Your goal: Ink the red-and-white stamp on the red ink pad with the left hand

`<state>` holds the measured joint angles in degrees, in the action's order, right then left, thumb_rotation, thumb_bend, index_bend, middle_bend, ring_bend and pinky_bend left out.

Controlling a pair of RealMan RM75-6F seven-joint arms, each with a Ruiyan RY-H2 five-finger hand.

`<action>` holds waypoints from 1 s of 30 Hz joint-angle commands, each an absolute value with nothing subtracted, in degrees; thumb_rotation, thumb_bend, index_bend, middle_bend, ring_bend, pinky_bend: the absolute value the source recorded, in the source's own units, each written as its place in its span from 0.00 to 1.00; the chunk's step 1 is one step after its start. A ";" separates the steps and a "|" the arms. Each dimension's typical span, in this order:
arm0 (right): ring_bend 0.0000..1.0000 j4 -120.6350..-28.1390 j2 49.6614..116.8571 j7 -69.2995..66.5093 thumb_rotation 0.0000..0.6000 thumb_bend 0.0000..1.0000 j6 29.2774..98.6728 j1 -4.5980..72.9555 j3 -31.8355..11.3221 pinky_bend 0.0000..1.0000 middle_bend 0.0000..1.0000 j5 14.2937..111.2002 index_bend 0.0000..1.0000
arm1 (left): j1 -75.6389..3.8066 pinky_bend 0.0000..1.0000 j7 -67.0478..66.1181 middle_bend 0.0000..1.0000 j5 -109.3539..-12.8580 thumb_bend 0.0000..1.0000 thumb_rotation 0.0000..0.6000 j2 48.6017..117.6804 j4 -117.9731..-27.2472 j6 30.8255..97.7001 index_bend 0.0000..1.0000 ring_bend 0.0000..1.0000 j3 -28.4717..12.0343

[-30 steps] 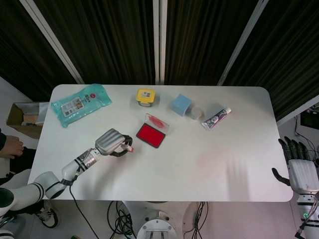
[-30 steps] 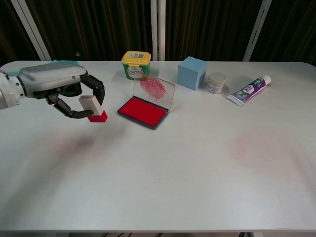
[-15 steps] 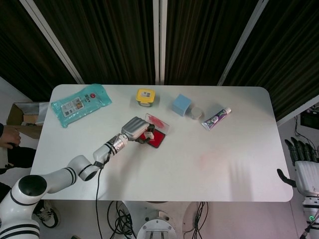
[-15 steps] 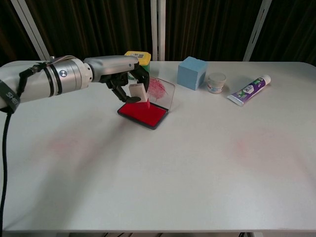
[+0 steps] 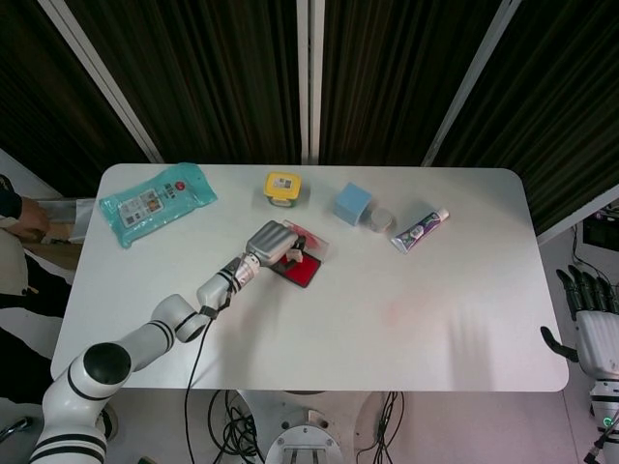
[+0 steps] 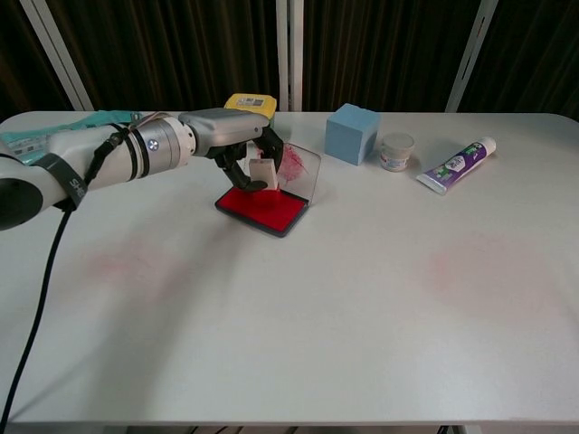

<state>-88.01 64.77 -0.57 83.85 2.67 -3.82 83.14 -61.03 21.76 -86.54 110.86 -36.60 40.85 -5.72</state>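
Stamp [image 6: 262, 172] held in left robot hand [image 6: 237, 145], over red ink pad [image 6: 262, 206]

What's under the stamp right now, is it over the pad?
The left robot hand holds the stamp directly above the red ink pad, in front of its raised clear lid. The stamp's inking face is hidden, so contact cannot be confirmed.

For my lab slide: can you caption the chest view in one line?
Left robot hand holds the red-and-white stamp over the open red ink pad on a white table.
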 commanded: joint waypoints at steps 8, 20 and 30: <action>0.00 -87.68 65.03 -0.54 1.00 0.18 83.44 2.74 -3.86 0.00 0.00 82.75 0.00 | -61.02 1.00 23.59 0.60 -87.93 0.44 1.00 113.89 -32.10 42.15 0.59 1.00 -3.65; 0.00 -87.42 65.20 -0.37 1.00 0.18 82.75 2.86 -3.71 0.00 0.00 82.50 0.00 | -60.69 1.00 25.74 0.60 -88.22 0.44 1.00 116.93 -27.32 42.11 0.59 1.00 -2.46; 0.00 -87.54 65.10 -0.50 1.00 0.18 83.11 2.67 -3.65 0.00 0.00 82.70 0.00 | -61.02 1.00 26.67 0.60 -88.61 0.44 1.00 116.60 -27.48 44.08 0.59 1.00 -2.46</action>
<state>-87.54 65.11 -0.50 83.11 2.68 -3.66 82.69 -60.94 26.63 -88.60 116.74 -27.33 43.92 -2.37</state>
